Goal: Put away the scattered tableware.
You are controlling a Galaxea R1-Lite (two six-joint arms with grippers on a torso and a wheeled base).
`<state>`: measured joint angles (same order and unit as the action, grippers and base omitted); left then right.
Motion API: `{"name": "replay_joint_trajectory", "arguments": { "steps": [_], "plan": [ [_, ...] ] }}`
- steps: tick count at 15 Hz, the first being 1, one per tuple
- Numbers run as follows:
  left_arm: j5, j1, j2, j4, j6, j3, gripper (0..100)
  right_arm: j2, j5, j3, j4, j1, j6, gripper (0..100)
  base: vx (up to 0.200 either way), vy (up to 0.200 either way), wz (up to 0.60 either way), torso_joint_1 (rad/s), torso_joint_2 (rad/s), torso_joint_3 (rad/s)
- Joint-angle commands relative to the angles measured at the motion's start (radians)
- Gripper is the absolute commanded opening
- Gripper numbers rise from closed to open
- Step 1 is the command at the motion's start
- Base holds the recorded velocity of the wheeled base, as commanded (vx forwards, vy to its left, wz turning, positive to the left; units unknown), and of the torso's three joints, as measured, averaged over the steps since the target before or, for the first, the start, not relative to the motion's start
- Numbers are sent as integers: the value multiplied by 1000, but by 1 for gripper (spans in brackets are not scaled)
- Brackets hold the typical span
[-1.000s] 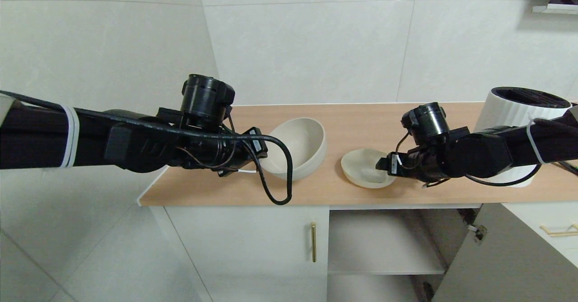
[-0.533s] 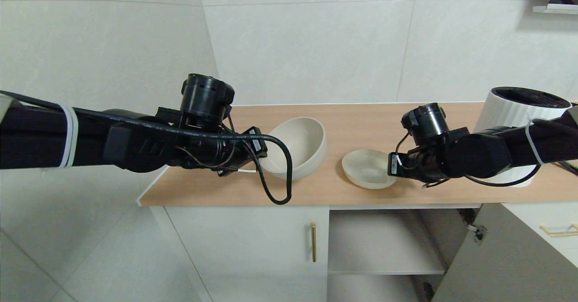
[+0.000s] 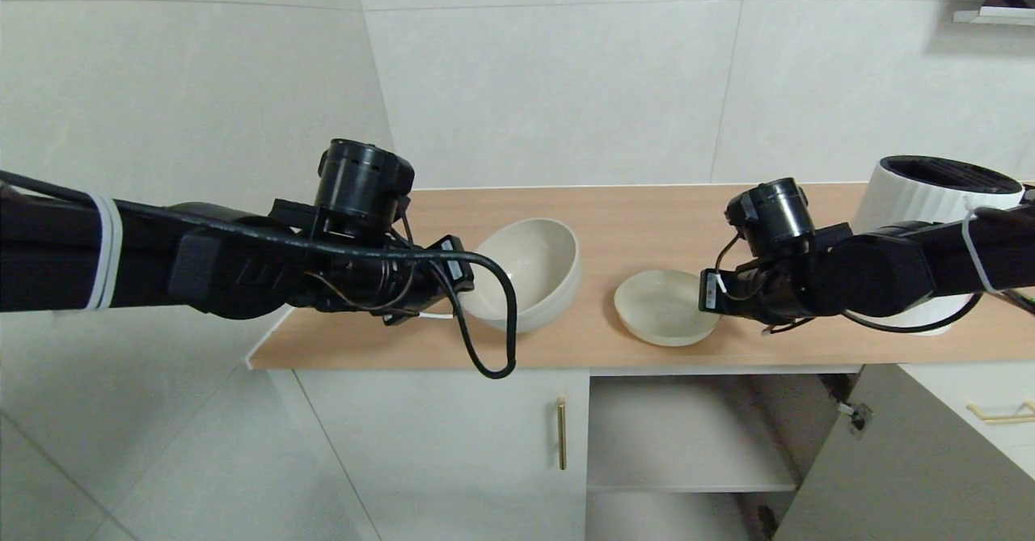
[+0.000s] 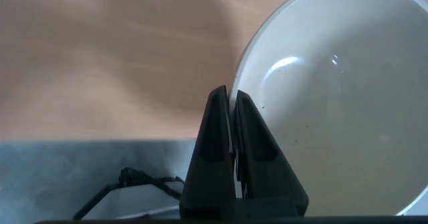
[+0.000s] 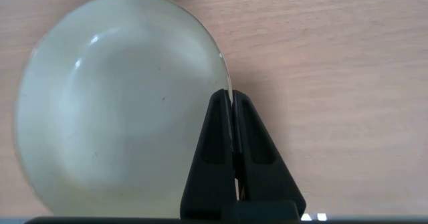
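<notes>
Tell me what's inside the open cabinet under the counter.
A white shelf shows, with nothing on the part in view. The space below it runs off the picture, and the open door hides the lower right corner, so what lies there cannot be seen.

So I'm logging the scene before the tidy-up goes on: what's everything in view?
large bowl: one, cream, tilted at the counter's left part
small dish: one, pale cream, to the right of the bowl, near the counter's front edge
ribbed container: one, white with a dark top, at the counter's right end
counter: one, light wood, along the tiled wall
cabinet door: one, white, shut, under the counter, with a gold handle
open cabinet door: one, grey-white, swung out at the right
shelf: one, white, inside the open compartment
left pincer: one, black, shut on the large bowl's rim
right pincer: one, black, shut on the small dish's rim
</notes>
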<state>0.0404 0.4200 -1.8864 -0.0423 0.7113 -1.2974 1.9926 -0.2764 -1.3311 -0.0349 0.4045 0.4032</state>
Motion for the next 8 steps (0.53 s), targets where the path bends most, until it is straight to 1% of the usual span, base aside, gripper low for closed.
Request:
{"name": "replay_joint_trajectory", "arguments": {
  "steps": [1,2,3,6,7,8],
  "plan": [
    [3,0,59,1,0,41,0,-54,6,32,-2,2,0,0,0,0,0,0,0,0],
    [4,0,102,1,0,79,0,-103,8,102,3,5,2,0,0,0,0,0,0,0],
    [7,0,124,2,-1,101,0,-146,11,139,4,5,2,0,0,0,0,0,0,0],
    [15,6,170,21,-1,148,0,-251,88,190,-10,5,-4,0,0,0,0,0,0,0],
    [18,6,191,33,-19,170,0,-317,151,220,-45,14,-7,0,0,0,0,0,0,0],
    [18,6,202,36,-49,187,0,-350,172,222,-94,16,-9,0,0,0,0,0,0,0]
  ]
}}
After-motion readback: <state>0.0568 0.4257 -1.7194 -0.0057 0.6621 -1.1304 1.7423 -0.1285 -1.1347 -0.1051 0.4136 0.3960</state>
